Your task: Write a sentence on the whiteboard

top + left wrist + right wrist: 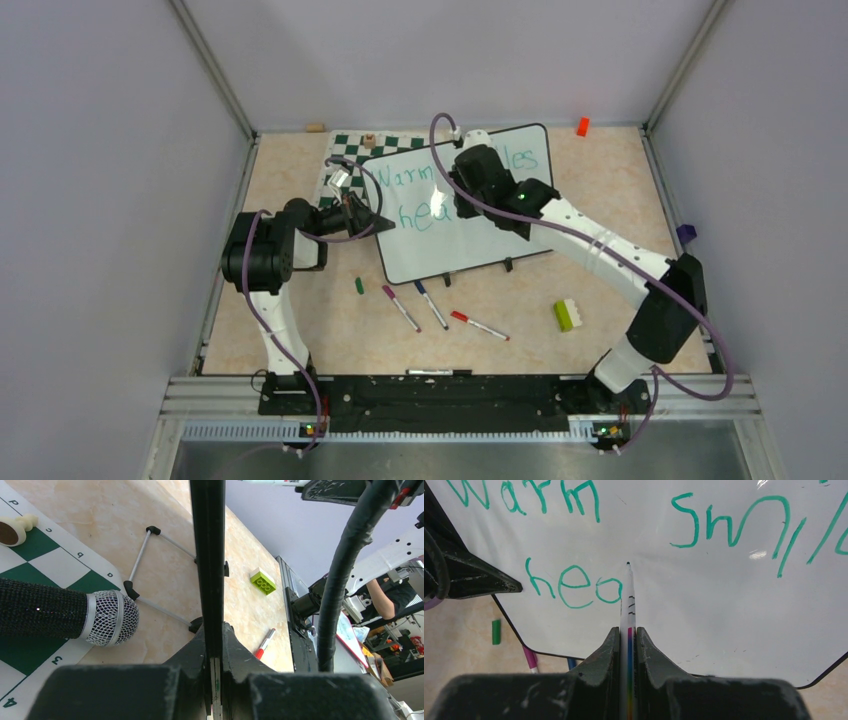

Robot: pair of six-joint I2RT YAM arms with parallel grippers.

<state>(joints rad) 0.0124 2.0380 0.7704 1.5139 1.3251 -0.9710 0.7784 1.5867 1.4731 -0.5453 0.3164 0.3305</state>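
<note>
Whiteboard (470, 250): mid-table, turned askew, its far left corner over the chess mat (345, 150).
Sentence (574, 586): teal handwriting, "Warm smiles" on top and "hea" beneath.
Right gripper (628, 632): jaws pinched tight on a marker (628, 595), whose tip is at the board just right of the "a".
Left gripper (214, 640): clamped on the board's left rim, seen edge-on from its wrist.
Table (600, 200): beige marbled top. Three pens (432, 305) and a green cap (359, 285) lie near the board's near edge, and a green brick (568, 315) lies further right.
Mat: a microphone (90, 617) lies on it.
Room: plain grey walls on three sides.
Writing: "3" and "4" on the mat's border.
</note>
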